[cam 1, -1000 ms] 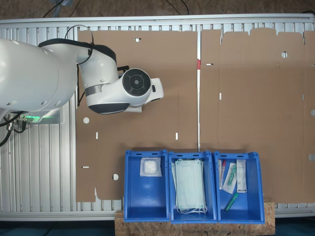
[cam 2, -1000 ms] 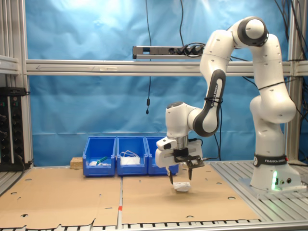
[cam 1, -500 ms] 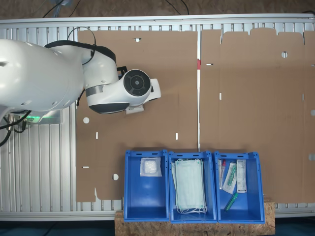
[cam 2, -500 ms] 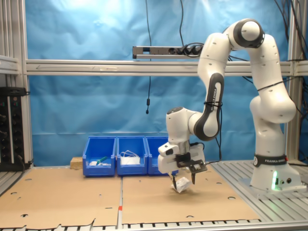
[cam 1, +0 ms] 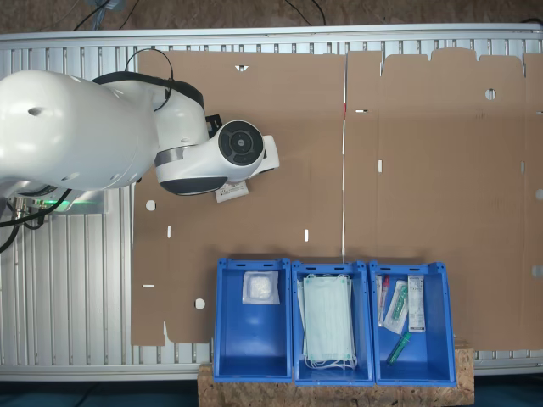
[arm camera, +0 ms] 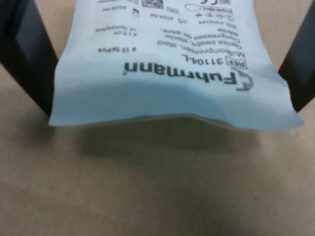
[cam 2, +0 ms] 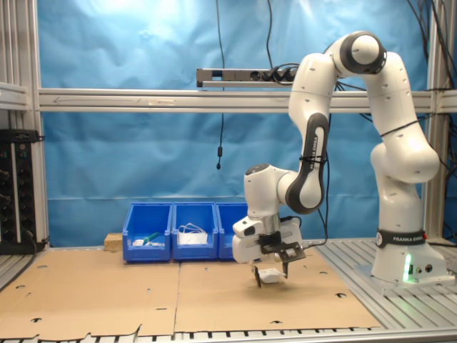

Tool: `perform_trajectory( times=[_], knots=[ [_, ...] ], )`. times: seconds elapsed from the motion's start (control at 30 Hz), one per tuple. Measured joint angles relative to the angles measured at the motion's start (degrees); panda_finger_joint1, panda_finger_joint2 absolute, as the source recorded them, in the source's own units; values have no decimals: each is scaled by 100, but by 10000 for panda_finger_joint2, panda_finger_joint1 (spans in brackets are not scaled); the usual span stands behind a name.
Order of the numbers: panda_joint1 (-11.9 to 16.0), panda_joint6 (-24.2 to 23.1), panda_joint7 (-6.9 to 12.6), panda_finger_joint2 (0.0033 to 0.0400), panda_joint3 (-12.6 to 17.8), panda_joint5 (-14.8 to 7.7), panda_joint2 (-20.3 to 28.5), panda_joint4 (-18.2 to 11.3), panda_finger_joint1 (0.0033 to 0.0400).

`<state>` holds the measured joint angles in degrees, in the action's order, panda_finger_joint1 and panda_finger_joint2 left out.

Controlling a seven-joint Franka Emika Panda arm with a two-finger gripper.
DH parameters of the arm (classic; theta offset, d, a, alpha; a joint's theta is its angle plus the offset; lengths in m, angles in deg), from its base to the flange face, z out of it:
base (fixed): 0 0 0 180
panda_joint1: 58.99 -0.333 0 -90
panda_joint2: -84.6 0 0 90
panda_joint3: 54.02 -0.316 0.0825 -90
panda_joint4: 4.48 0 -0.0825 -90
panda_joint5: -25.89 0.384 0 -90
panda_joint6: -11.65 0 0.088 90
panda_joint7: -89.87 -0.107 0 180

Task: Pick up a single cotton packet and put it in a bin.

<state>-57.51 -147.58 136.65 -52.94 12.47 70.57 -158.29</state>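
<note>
The cotton packet (cam 2: 272, 275) is a small flat white packet with dark print, lying on the cardboard between the fingers of my gripper (cam 2: 271, 271), which is open. In the wrist view the cotton packet (arm camera: 167, 73) sits between two dark fingers (arm camera: 24, 54) and casts a shadow on the cardboard below. In the first exterior view an edge of the cotton packet (cam 1: 231, 192) peeks out from under the arm's hand. The bin (cam 1: 252, 343), a blue crate holding one puffy white packet (cam 1: 260, 288), stands at the near edge. In the second exterior view the bin (cam 2: 230, 227) is partly behind the arm.
Two more blue crates stand beside the bin: one with pale green face masks (cam 1: 327, 322), one with syringes and wrapped tools (cam 1: 399, 309). Brown cardboard sheets (cam 1: 424, 153) cover the table. The arm's base (cam 2: 403, 264) stands on the aluminium frame at the second exterior view's right.
The gripper stayed open, came down around the packet lying on the cardboard, and shifted slightly toward the second exterior view's left. The packet's edge now shows from under the hand.
</note>
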Motion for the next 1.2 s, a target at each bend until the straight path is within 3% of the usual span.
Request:
perform_trajectory(
  times=[0.67,1.2],
  knots=[
    [-39,-25,0,400,31,0,-22,25,400],
    [-73,-101,0,400,220,0,-15,9,400]
  ],
)
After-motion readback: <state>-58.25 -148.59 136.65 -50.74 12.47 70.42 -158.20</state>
